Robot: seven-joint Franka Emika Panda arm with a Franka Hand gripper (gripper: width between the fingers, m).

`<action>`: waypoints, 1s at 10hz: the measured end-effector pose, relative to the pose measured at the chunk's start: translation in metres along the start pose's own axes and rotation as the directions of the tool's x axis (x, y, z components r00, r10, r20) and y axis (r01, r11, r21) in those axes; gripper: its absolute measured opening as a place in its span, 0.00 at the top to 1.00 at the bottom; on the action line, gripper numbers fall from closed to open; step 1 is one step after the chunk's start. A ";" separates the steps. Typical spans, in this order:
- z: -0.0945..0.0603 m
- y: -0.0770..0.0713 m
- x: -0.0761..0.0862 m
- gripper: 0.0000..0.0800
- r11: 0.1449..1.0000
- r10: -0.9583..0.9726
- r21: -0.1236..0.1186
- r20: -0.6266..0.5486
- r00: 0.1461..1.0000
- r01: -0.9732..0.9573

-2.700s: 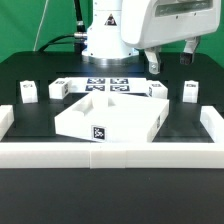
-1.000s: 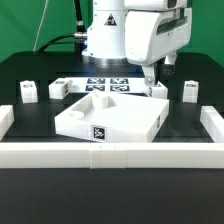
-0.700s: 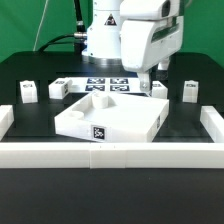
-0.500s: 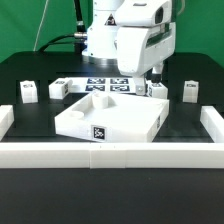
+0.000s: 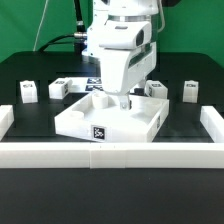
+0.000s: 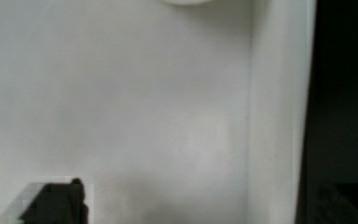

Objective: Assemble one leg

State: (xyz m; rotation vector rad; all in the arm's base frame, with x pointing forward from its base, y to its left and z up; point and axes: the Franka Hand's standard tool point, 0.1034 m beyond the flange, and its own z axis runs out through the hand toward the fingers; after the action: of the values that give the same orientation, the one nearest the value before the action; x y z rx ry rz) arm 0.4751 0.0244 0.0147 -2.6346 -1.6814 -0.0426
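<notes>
Several small white legs with square tags stand on the black table: two at the exterior view's left (image 5: 27, 92) (image 5: 58, 88), and two at its right (image 5: 155, 90) (image 5: 190, 91). The large white square tray-like piece (image 5: 85, 122) lies in the middle. My gripper (image 5: 125, 102) hangs low over the tray's back wall, close to its floor, and holds nothing. In the wrist view the gripper (image 6: 197, 205) shows a dark fingertip (image 6: 53, 203) over the tray's flat white floor (image 6: 140, 110), its jaws spread apart. No leg shows in that view.
The marker board (image 5: 88, 83) lies behind the tray, partly hidden by the arm. A white rail (image 5: 110, 154) runs along the table's front, with raised ends at the left (image 5: 5, 118) and right (image 5: 212, 122). The robot base stands at the back.
The arm has swung from above the legs on the exterior view's right toward the left and down. It now sits low over the tray's back wall. No part has moved.
</notes>
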 end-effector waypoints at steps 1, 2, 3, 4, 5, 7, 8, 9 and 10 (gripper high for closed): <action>0.000 -0.001 0.001 0.19 1.000 0.007 0.001 0.000 1.000 -0.007; 0.000 -0.002 0.002 0.19 1.000 0.013 0.001 0.000 1.000 -0.013; 0.000 -0.002 0.003 0.20 1.000 0.023 0.001 0.000 1.000 -0.023; 0.001 -0.002 0.002 0.42 1.000 0.023 0.001 0.000 1.000 -0.023; 0.001 -0.002 0.002 0.42 1.000 0.023 0.001 0.000 1.000 -0.023; 0.001 -0.002 0.002 0.85 1.000 0.023 0.002 0.000 1.000 -0.023; 0.001 -0.002 0.002 0.85 1.000 0.023 0.002 0.000 1.000 -0.023; 0.001 -0.002 0.002 0.93 1.000 0.023 0.002 0.000 1.000 -0.023; 0.001 -0.002 0.002 0.93 1.000 0.023 0.002 0.000 1.000 -0.023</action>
State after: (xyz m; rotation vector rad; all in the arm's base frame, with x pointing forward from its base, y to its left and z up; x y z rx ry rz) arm 0.4738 0.0273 0.0140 -2.6525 -1.6499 -0.0401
